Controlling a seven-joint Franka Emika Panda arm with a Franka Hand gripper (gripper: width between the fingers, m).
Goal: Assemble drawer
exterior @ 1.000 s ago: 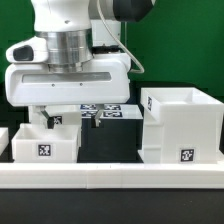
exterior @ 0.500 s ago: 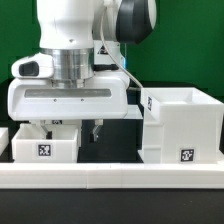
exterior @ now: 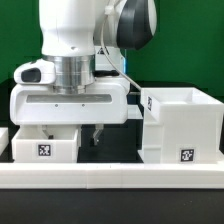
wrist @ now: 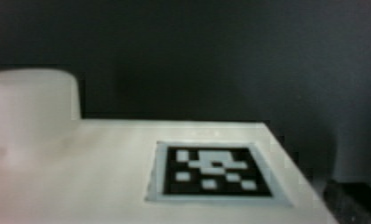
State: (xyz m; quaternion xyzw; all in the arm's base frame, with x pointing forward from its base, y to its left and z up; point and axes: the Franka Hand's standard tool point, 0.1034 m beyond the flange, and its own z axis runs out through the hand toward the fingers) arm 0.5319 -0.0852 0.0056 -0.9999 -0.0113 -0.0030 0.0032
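The white two-finger gripper (exterior: 74, 132) hangs low over the black table (exterior: 116, 150), its broad white hand just above the parts. Both dark fingers show. One stands well off the hand's middle line, so the jaws are spread, and nothing is seen gripped between them. The second finger is partly visible, dipping into the part below.

Directly under the hand sits one small white plastic tray (exterior: 45, 146), open side up, with one black-and-white square tag (exterior: 43, 151) on its front wall. The first finger hangs just beside the tray's wall on the exterior view's right, apart from it.

Further to the exterior view's right stands one large white cube-shaped plastic shell (exterior: 180, 122), open at the top, with one tag (exterior: 186, 155) low on its front.

At the exterior view's left edge is a sliver of one more white piece (exterior: 3, 140), cut off.

One long white border wall (exterior: 110, 176) runs along the front.

The blurred wrist view shows one tag (wrist: 212, 171) on a flat white surface (wrist: 75, 170).
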